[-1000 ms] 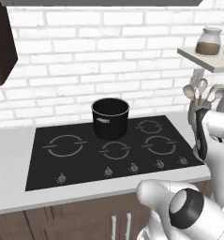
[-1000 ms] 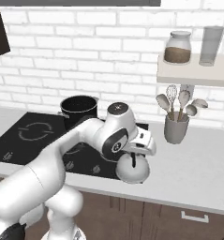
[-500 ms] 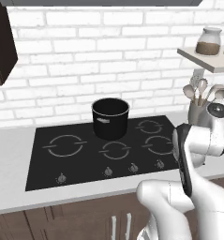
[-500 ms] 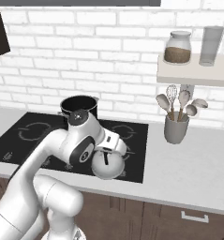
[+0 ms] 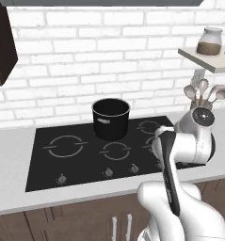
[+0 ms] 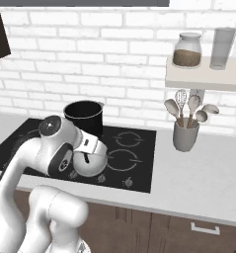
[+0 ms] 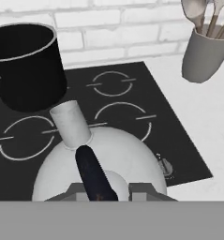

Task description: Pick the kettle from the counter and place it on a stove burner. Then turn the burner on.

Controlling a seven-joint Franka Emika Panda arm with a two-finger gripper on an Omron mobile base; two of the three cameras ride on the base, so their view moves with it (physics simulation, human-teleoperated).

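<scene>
Pickup done: my gripper [image 7: 100, 190] clamped on kettle [image 7: 101, 161] handle, over cooktop [image 7: 132, 117]; placing, burner switch-on remain.

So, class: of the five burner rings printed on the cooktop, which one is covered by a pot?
The back centre ring, under the black pot. The large left ring, the centre ring and the two right rings all lie bare on the black glass.

One kettle [image 6: 91, 163], one black pot [image 5: 111, 117], five burner rings [image 5: 65, 146] and one utensil cup [image 6: 185, 135] (holding several spoons); one jar and one tall glass [image 6: 187, 50] on the shelf.
</scene>
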